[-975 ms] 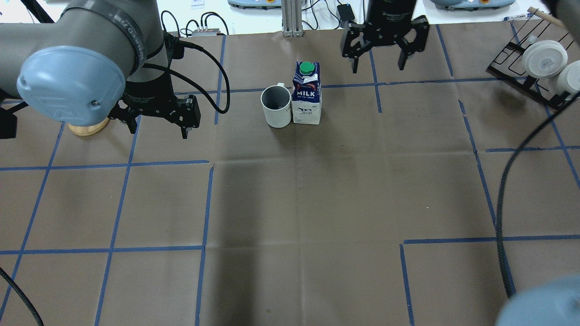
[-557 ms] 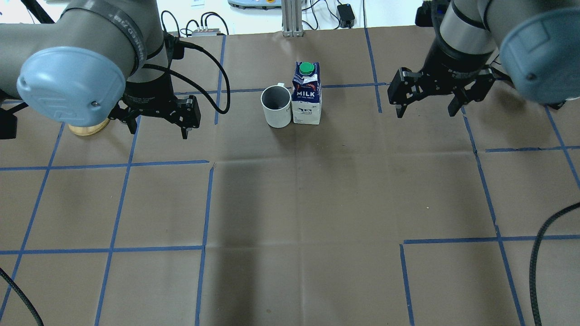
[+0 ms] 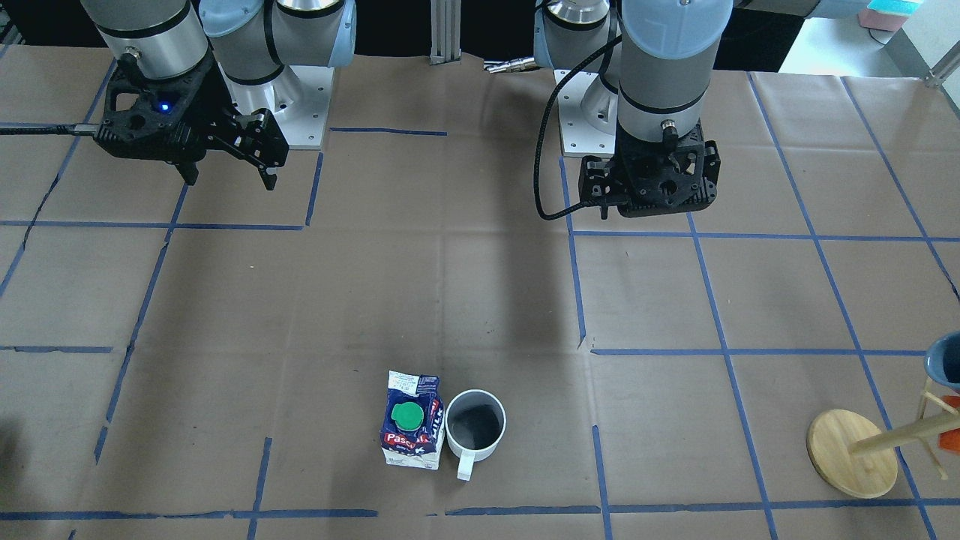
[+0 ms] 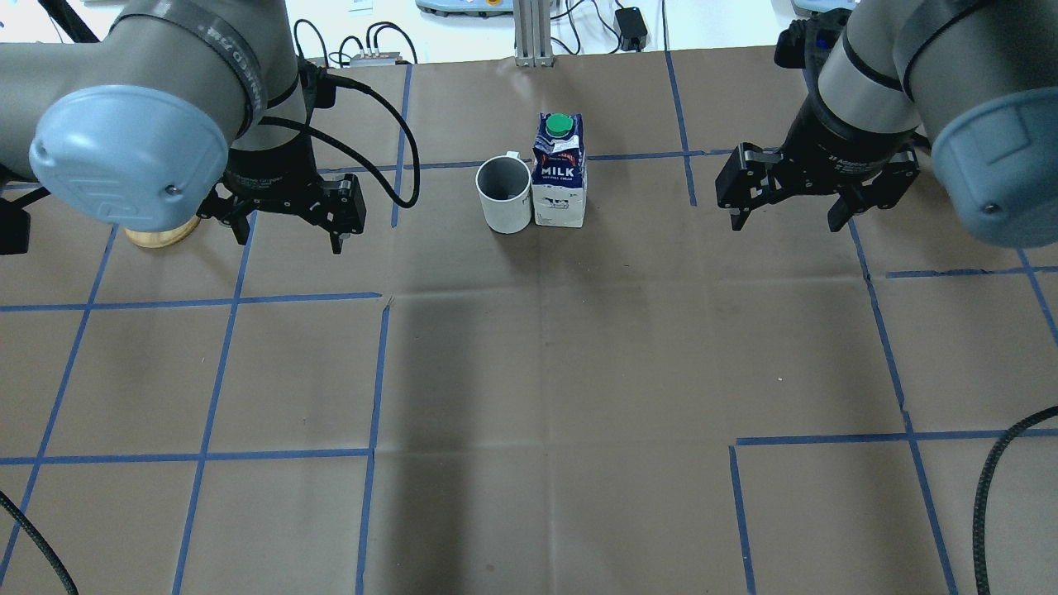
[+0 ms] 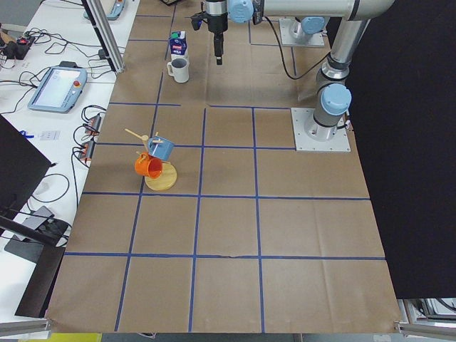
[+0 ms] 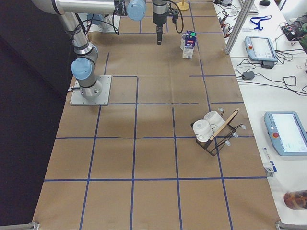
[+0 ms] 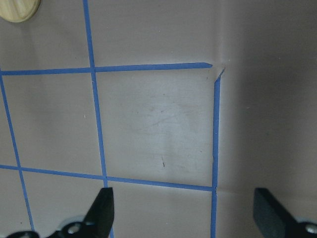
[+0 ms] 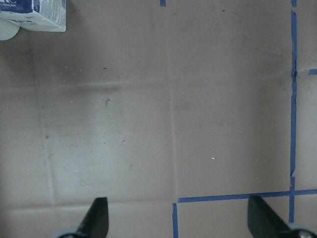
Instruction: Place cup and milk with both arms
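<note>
The white cup and the blue-and-white milk carton stand upright side by side, touching, at the far middle of the table; they also show in the front view, cup and milk. My left gripper is open and empty, above the paper well left of the cup. My right gripper is open and empty, well right of the milk. The right wrist view shows its open fingers and the carton's base at the top left corner. The left wrist view shows only paper between open fingers.
A wooden mug tree base sits behind my left gripper; its blue and orange mugs show in the left view. A black rack with white cups stands at the right end. Blue tape lines cross the brown paper.
My right arm has swung from the table's far edge near the milk out to the right and nearer, gripper still open. The left arm, cup and milk have not moved.
</note>
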{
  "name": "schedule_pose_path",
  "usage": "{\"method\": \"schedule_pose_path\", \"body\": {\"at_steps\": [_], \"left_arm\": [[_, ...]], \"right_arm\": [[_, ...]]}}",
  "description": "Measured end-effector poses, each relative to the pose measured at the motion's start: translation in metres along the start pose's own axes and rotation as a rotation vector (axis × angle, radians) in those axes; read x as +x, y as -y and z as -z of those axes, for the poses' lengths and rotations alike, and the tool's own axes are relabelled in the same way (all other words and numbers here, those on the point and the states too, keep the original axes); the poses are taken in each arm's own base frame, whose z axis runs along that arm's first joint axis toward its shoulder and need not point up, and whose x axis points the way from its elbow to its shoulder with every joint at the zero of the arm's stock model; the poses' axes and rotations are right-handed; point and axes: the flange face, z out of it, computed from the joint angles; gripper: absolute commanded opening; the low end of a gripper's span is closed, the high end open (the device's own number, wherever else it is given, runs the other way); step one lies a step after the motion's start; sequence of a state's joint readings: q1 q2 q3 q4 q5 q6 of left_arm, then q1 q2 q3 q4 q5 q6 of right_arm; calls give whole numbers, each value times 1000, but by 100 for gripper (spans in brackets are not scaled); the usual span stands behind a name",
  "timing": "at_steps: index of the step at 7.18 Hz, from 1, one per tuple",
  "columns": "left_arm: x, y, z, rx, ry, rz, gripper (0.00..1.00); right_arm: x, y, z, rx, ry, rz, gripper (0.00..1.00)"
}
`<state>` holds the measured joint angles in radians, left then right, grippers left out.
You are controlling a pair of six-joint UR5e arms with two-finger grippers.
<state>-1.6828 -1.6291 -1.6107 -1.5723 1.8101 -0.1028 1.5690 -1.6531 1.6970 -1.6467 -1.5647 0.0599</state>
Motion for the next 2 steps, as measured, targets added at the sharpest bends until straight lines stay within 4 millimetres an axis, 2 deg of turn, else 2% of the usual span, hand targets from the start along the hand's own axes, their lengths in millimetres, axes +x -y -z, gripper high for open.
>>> {"method": "schedule_pose_path", "body": {"at_steps": [2], "left_arm": [[0, 0, 0, 0, 0, 0, 100]], "right_arm": [[0, 1, 2, 4, 0, -1, 100]]}}
